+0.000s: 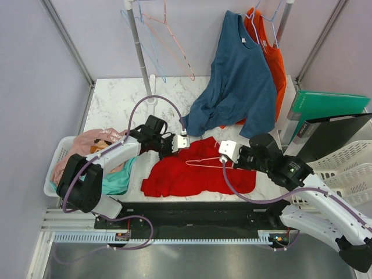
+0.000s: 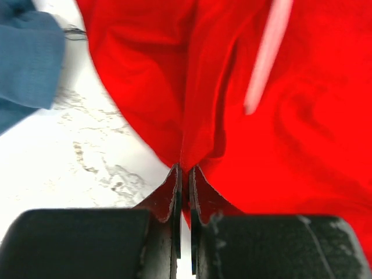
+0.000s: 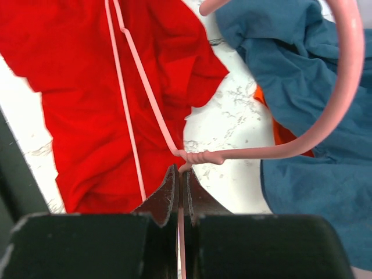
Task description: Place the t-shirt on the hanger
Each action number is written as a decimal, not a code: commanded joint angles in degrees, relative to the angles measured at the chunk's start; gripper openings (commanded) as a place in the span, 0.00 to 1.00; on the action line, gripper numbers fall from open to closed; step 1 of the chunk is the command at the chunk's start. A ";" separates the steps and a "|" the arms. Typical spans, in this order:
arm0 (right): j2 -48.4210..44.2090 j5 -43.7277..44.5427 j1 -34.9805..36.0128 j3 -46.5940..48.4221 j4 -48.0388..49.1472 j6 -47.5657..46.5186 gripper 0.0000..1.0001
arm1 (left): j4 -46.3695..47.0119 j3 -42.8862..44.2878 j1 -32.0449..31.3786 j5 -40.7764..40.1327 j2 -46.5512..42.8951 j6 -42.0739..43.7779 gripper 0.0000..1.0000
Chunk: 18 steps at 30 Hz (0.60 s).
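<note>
The white marbled surface [image 1: 116, 110] fills the middle of the overhead view. A dark blue shirt [image 1: 241, 81] hangs at upper right, its lower end resting on the surface. Just below it, at the centre, the red t-shirt [image 1: 174, 174] lies crumpled and spread flat, its upper right edge near the blue cloth. At the left edge a white basket [image 1: 58, 154] holds pink and teal clothes.

The left hand [image 2: 184, 170] sits at the t-shirt's upper left corner, its two fingers pressed narrow on a pinched fold of red cloth. The right hand [image 3: 181, 172] is at the t-shirt's upper right, fingers closed tight on the wire of the pink hanger [image 3: 256, 154] right at the twisted neck. The hanger's triangle lies across the t-shirt, and its hook curves over the blue shirt in the right wrist view.
</note>
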 commanded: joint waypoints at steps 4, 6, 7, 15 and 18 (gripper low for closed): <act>2.77 4.22 -0.01 -0.67 10.23 -2.60 0.00 | -2.68 1.93 -0.05 3.22 0.75 -1.58 0.08; 3.66 4.13 -0.01 -1.46 11.11 -3.56 0.00 | -2.77 2.19 -0.05 3.22 1.10 -1.49 0.08; 4.10 3.35 -0.01 -1.90 11.37 -3.83 0.00 | -2.77 2.28 0.03 3.22 1.18 -1.58 0.09; 4.71 -1.22 -0.01 -3.57 14.44 -6.11 0.00 | -3.91 2.90 0.30 4.53 0.92 -1.58 0.13; 5.85 -2.10 -0.01 -3.93 17.08 -6.20 0.00 | -6.36 3.07 0.30 6.99 -0.04 0.09 0.17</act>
